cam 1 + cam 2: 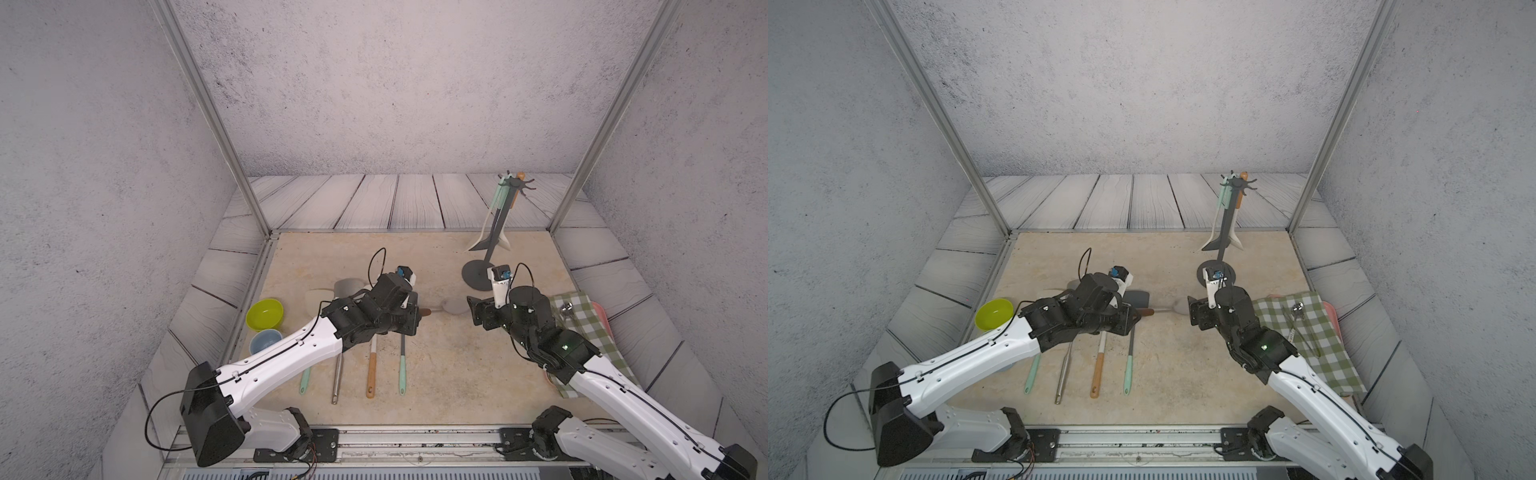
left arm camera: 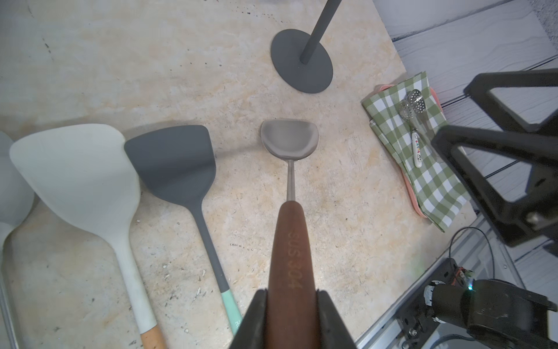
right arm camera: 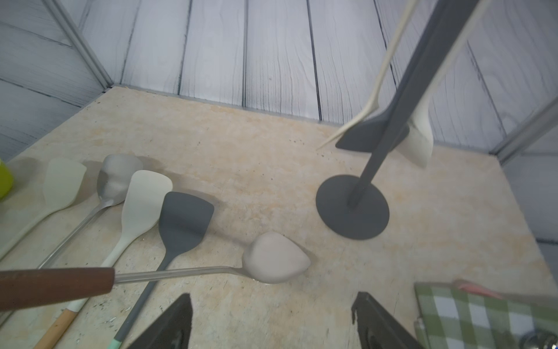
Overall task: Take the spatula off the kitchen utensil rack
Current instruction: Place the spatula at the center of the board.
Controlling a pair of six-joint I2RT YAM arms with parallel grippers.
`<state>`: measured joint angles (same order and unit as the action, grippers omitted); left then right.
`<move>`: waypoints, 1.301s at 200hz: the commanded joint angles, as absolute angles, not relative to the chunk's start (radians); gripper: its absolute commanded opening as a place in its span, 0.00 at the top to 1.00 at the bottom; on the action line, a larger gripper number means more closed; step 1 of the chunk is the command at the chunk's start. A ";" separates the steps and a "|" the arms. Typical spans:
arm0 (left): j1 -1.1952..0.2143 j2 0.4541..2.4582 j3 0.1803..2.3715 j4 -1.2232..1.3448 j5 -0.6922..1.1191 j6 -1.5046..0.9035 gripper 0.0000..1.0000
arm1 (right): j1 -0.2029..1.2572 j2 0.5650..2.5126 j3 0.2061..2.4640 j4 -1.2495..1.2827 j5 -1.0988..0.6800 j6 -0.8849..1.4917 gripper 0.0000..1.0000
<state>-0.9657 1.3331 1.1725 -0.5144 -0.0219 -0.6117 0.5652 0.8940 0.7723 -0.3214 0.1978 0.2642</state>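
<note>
In both top views the left tool (image 1: 415,318) (image 1: 1133,318) is pressed onto the brown wooden handle of the spatula (image 1: 452,306) (image 1: 1177,308). Its steel blade points away from this tool toward the right tool (image 1: 473,312) (image 1: 1192,311), which faces it with jaws spread and nothing between them. The rack (image 1: 496,232) (image 1: 1227,224) stands on the surface (image 1: 415,257) beyond the right tool, well apart from the spatula, and pale and grey utensils hang from its hooks.

In the left wrist view the left tool (image 2: 291,296) pinches the handle from both sides. The spatula (image 2: 290,142) reaches straight ahead of it, with its blade low over the surface. The rack's round base (image 2: 302,60) lies farther ahead. A grey turner (image 2: 178,163) and a white turner (image 2: 81,169) lie beside the tool.

In the right wrist view the right tool (image 3: 271,320) is spread wide and empty. The spatula blade (image 3: 276,261) is just ahead of it, and the rack (image 3: 351,208) stands beyond.
</note>
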 commanded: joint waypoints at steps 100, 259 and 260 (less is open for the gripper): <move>-1.210 1.653 1.082 -0.342 -0.282 -0.833 1.00 | 0.439 1.141 0.722 -0.461 0.010 0.688 0.11; -1.255 1.771 1.018 -0.205 -0.142 -0.931 0.44 | 0.430 1.358 0.793 -0.401 -0.029 0.680 0.09; -1.255 1.769 1.018 -0.206 -0.142 -0.931 0.43 | 0.430 1.359 0.794 -0.400 -0.029 0.680 0.09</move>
